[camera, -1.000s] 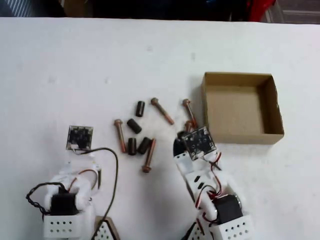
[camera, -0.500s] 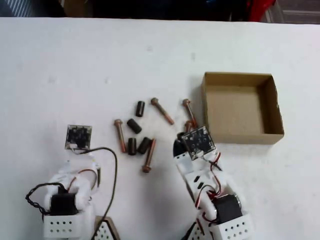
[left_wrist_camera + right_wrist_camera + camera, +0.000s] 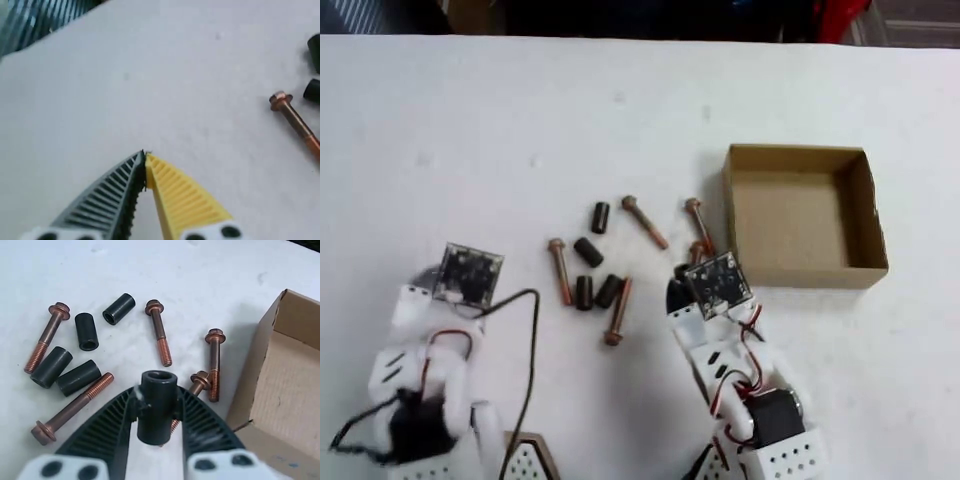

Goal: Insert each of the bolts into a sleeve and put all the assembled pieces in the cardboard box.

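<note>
Black cylindrical sleeve [image 3: 157, 412] stands bore-up, clamped in my right gripper [image 3: 157, 394]; nearest copper flanged bolt [image 3: 200, 380] lies flat just beyond; my left gripper [image 3: 145, 159] is pinched together, empty.

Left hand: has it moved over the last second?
Yes. In the high view the left arm, carrying the left hand, has swung leftward, away from the leftmost bolt, which has stayed put.

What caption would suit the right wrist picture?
Right arm's fingers grip a black sleeve near loose bolts beside the cardboard box.
</note>
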{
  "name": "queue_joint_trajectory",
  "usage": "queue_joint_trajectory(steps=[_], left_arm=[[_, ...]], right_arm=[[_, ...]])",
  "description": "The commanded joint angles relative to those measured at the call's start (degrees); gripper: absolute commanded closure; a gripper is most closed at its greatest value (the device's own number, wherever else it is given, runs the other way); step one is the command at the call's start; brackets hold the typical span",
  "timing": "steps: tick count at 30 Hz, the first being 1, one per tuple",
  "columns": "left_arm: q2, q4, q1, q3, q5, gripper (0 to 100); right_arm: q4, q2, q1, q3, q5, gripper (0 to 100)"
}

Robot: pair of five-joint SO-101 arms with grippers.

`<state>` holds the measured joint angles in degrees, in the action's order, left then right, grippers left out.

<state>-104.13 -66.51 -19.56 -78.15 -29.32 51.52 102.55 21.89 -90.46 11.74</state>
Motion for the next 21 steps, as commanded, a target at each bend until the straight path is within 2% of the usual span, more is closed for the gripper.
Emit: queue_joint_trajectory(steps=[1,12,17,21], left_arm=[[2.7,-3.1,-0.7,12.7,-0.7,97],[43.4,-3.3,-0.4,34.7,-0.2,98],[56.0,-3.7,0.4,39.2,5.9,97],[65.1,-8.0,6.1,43.0,9.9,97]], right_arm=[[-0.2,0.7,-0.2,-0.2,0.1,98.2],[-0.8,0.7,-0.2,-0.7,0.0,98.2],[-7.4,0.7,-0.2,-4.0,0.0,98.2],[-13.5,0.6,-0.3,-6.4,0.0,98.2]])
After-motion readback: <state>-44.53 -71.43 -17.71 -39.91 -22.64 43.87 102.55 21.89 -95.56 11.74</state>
